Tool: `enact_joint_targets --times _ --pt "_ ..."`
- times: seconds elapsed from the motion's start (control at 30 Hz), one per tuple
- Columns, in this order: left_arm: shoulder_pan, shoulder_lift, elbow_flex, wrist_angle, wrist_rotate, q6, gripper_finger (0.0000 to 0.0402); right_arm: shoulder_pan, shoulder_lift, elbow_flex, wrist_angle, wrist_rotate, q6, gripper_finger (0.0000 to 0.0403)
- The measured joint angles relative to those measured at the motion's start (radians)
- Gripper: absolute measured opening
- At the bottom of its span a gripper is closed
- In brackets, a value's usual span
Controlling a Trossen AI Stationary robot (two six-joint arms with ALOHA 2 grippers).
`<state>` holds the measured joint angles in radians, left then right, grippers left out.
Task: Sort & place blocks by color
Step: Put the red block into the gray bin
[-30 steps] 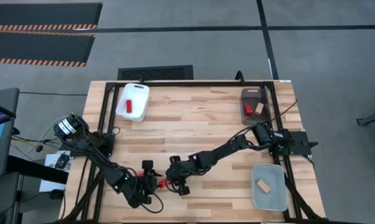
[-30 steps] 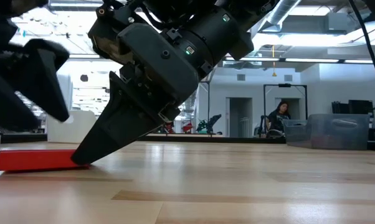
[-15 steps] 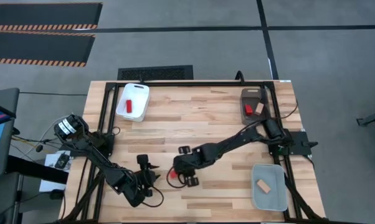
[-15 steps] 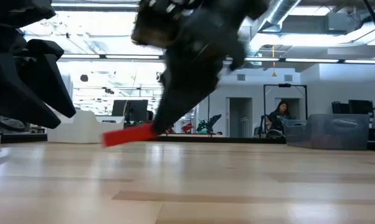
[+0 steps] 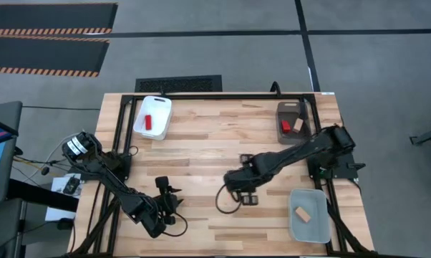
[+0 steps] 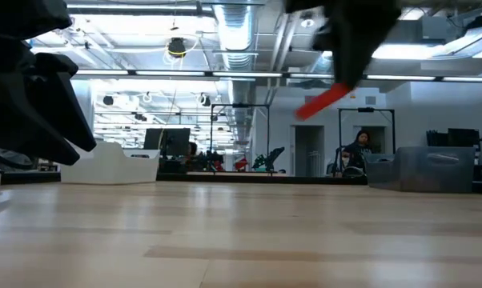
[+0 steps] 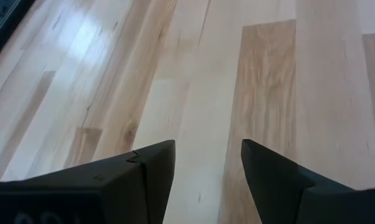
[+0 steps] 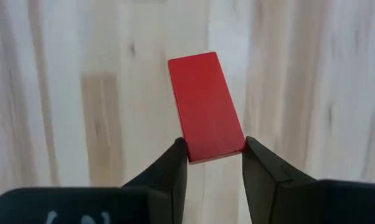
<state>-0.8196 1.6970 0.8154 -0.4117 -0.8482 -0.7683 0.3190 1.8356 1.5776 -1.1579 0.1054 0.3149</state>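
My right gripper (image 8: 213, 149) is shut on a bright red block (image 8: 205, 106) and holds it above the middle of the table, right of centre (image 5: 243, 192). In the low view the red block (image 6: 325, 100) shows high above the tabletop, slanting. My left gripper (image 7: 207, 155) is open and empty just above the table near its front left (image 5: 169, 199). Another red block (image 5: 149, 120) lies in the white tray (image 5: 158, 104). A red block (image 5: 285, 125) and a pale wood block (image 5: 298, 125) lie in the brown tray (image 5: 291, 107). A wood block (image 5: 301, 213) lies in the clear tray (image 5: 312, 228). My right gripper pinches the red block between its two fingers, by the two long sides at one end (image 8: 220, 148). The fingers lie across the block, and most of its length sticks out past the fingertips (image 8: 175, 152). The block is lifted clear of the table and tilted, its free end (image 6: 303, 112) lower.
The white tray stands at the far left, the brown tray at the far right, the clear tray at the near right. A black frame (image 5: 201, 95) runs round the table's edges. Bare wood (image 5: 215, 140) lies between the trays. A person (image 6: 357, 152) sits in the room behind.
My right gripper has gone up and toward the table's right edge with the red block. The block lay flat on the table near my left gripper a second ago; now it hangs tilted, well clear of the table.
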Motion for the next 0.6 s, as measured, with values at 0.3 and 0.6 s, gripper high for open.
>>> enact_joint_targets --times 0.3,0.6 --pt "0.005 0.000 0.000 -0.012 -0.025 0.065 0.0173 0.159 -0.114 -0.012 -0.417 -0.011 0.454 0.0129" --pt "0.025 0.000 0.000 -0.063 -0.028 0.034 0.0173 0.372 -0.293 -0.198 -0.403 -0.162 0.840 0.0133"
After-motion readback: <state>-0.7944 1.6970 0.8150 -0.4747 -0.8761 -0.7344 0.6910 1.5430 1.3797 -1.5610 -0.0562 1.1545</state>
